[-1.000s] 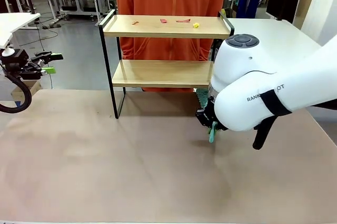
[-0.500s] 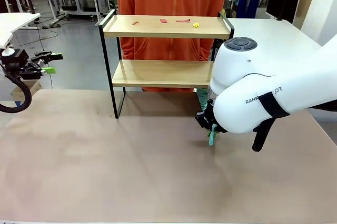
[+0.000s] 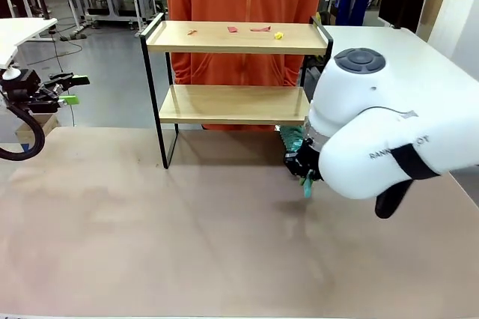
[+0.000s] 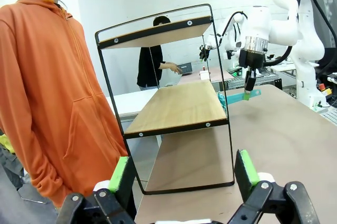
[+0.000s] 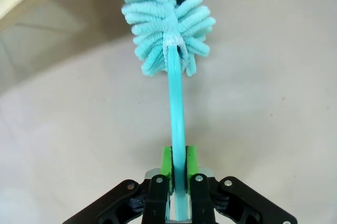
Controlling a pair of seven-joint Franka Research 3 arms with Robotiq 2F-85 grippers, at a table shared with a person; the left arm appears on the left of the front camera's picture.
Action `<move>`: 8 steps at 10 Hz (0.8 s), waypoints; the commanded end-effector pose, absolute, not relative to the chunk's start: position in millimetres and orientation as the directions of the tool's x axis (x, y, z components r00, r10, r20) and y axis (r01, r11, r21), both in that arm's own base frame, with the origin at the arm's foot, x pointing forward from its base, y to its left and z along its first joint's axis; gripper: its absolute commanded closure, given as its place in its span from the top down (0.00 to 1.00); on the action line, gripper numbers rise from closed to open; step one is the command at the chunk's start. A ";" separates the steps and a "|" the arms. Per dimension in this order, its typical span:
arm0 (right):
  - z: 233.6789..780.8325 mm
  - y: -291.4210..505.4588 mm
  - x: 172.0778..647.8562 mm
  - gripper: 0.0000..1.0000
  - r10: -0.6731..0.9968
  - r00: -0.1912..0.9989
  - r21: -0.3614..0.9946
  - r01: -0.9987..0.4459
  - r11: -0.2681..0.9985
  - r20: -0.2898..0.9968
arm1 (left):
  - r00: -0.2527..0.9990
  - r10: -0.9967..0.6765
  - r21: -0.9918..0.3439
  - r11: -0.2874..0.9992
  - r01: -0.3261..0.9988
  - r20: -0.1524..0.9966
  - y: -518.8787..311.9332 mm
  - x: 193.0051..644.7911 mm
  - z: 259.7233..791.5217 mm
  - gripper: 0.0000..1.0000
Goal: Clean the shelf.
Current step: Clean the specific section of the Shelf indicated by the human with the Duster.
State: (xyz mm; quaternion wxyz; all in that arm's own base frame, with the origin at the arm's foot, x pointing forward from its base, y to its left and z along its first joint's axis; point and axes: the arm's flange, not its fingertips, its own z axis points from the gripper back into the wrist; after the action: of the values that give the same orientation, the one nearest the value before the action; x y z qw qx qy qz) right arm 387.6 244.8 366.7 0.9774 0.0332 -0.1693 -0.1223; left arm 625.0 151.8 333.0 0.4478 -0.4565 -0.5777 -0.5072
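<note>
Small red and yellow bits (image 3: 278, 35) lay on the top board of the wooden shelf (image 3: 217, 37). The right gripper (image 5: 179, 169) pinched the thin handle of a fluffy teal duster (image 5: 166, 29). The left gripper (image 4: 182, 172) gaped wide, empty.

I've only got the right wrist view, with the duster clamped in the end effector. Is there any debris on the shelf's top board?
Observer: Yes, small red scraps and a yellow bit lie scattered along the top board.
Operator: How high is the duster?
Observer: The duster is low, by the lower board's right end.
Operator: And the left end effector?
Observer: The left end effector is open, off to the shelf's left.
</note>
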 end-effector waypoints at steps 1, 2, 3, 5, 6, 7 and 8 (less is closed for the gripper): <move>377.3 223.6 375.1 0.13 -0.195 0.898 0.100 0.168 0.981 0.396 | -0.193 0.062 0.189 0.067 0.980 0.979 150.5 621.9 334.4 1.00; 383.2 218.8 371.7 0.13 -0.169 0.895 0.101 0.140 0.985 0.413 | -0.193 0.062 0.189 0.067 0.980 0.979 150.5 621.9 334.4 1.00; 386.7 214.6 368.2 0.13 -0.131 0.897 0.117 0.089 0.989 0.421 | -0.193 0.062 0.189 0.067 0.980 0.979 150.5 621.9 334.4 1.00; 388.5 214.5 360.0 0.13 -0.068 0.883 0.127 0.009 0.992 0.464 | -0.193 0.062 0.189 0.067 0.980 0.979 150.5 621.9 334.4 1.00; 391.1 214.5 354.8 0.13 -0.049 0.875 0.129 -0.015 0.991 0.482 | -0.193 0.062 0.189 0.067 0.980 0.979 150.5 621.9 334.4 1.00; 393.9 213.7 351.0 0.13 -0.029 0.874 0.138 -0.044 0.989 0.484 | -0.193 0.062 0.189 0.067 0.980 0.979 150.5 621.9 334.4 1.00; 395.2 214.0 348.4 0.13 0.026 0.877 0.155 -0.114 0.981 0.479 | -0.193 0.062 0.189 0.067 0.980 0.979 150.5 621.9 334.4 1.00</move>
State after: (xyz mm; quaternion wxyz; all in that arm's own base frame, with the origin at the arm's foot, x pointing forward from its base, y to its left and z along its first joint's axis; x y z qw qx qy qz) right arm 373.7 237.2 399.5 0.9684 0.0623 -0.2414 0.0030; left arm 625.0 151.8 333.0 0.4478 -0.4565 -0.5777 -0.5072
